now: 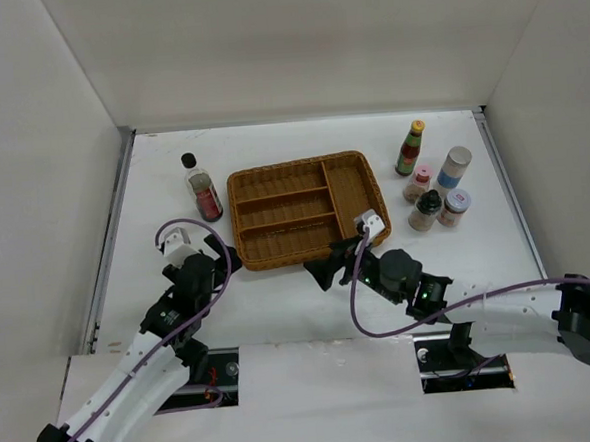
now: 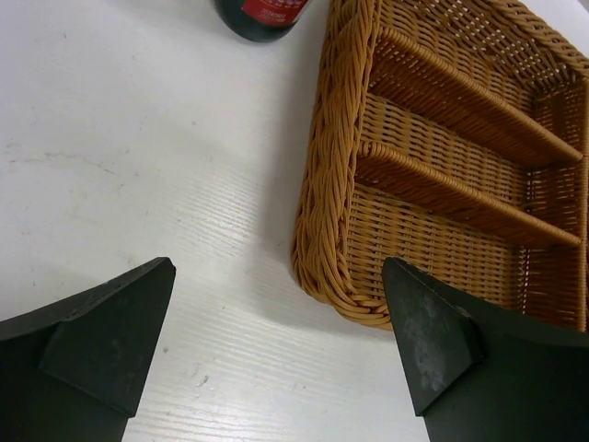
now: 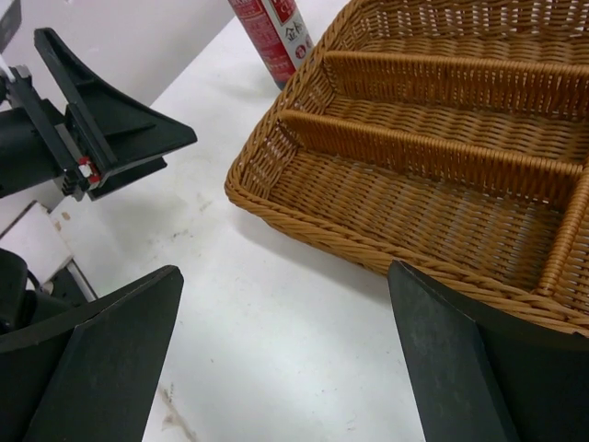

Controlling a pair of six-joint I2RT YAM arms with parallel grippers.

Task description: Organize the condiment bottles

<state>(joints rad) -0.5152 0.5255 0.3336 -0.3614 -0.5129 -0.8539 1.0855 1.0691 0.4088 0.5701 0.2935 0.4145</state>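
A clear black-capped, red-labelled bottle [image 1: 202, 187] stands left of the wicker tray [image 1: 309, 208]; its base shows in the left wrist view [image 2: 262, 14] and the right wrist view [image 3: 276, 32]. Right of the tray stand the tall dark yellow-capped bottle [image 1: 409, 149], the white blue-labelled bottle [image 1: 453, 171], and the pink-lidded [image 1: 418, 183], black-lidded [image 1: 426, 210] and white-lidded [image 1: 455, 208] shakers. My left gripper [image 1: 225, 257] [image 2: 278, 276] is open and empty at the tray's near-left corner. My right gripper [image 1: 323, 271] [image 3: 285, 276] is open and empty just in front of the tray.
The tray's compartments hold nothing; its rim [image 2: 340, 184] [image 3: 304, 221] lies close ahead of both grippers. White walls enclose the table on the left, back and right. The left gripper's fingers [image 3: 138, 138] show in the right wrist view.
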